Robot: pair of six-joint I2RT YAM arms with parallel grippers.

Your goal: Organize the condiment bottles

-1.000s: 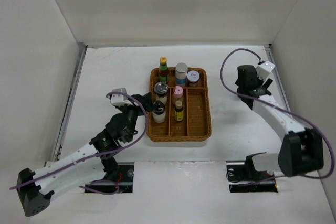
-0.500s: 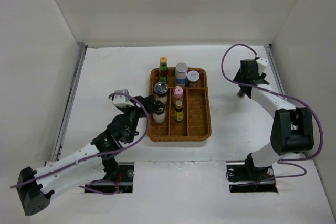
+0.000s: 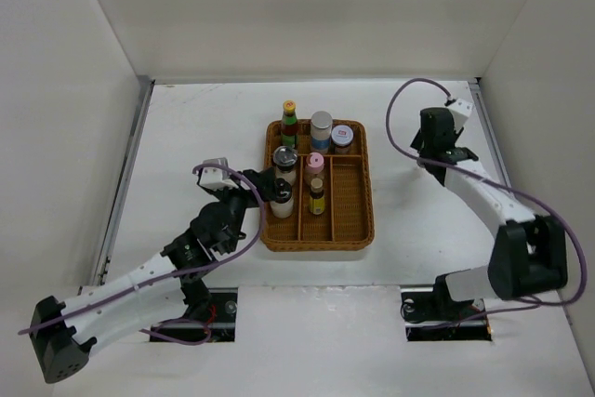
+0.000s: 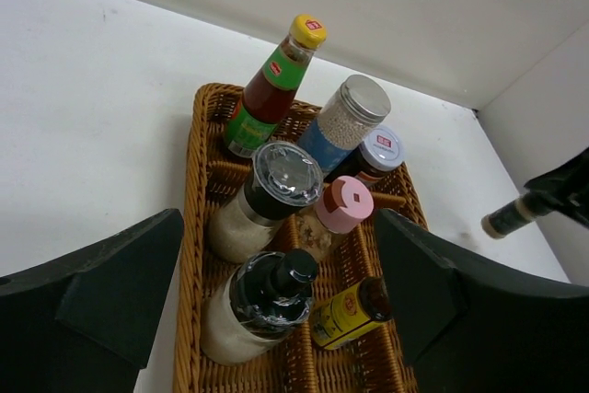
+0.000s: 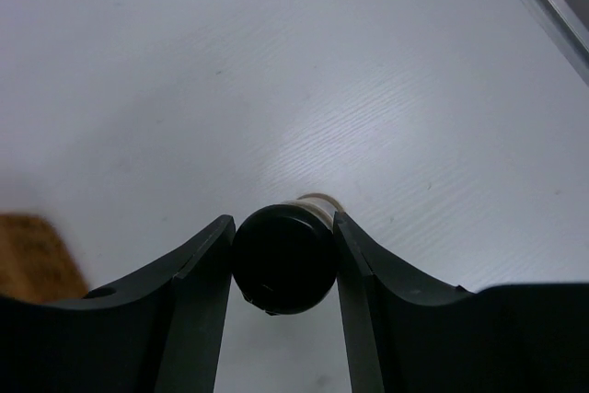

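Observation:
Several condiment bottles stand in the brown wicker tray [image 3: 349,220]: a green-red bottle with a yellow cap [image 4: 271,94], a white jar with a blue band [image 4: 340,126], a white-lidded jar [image 4: 377,149], two clear shakers with black lids [image 4: 267,195] [image 4: 262,296], a pink-capped shaker [image 4: 336,213] and a small yellow-labelled bottle [image 4: 350,310]. My left gripper [image 4: 278,223] is open and empty, at the tray's left edge [image 3: 265,188]. My right gripper [image 5: 282,221] is shut on a small black-capped bottle [image 5: 281,260], right of the tray [image 3: 430,151].
The tray's right compartments [image 3: 351,188] hold no bottles. White walls close the table on the left, back and right. A metal rail [image 3: 125,174] runs along the left side. The right arm's purple cable [image 3: 400,109] loops above the table.
My right arm has swung and turned its wrist, and the gripper has shifted slightly left with the small bottle. My left arm has barely moved.

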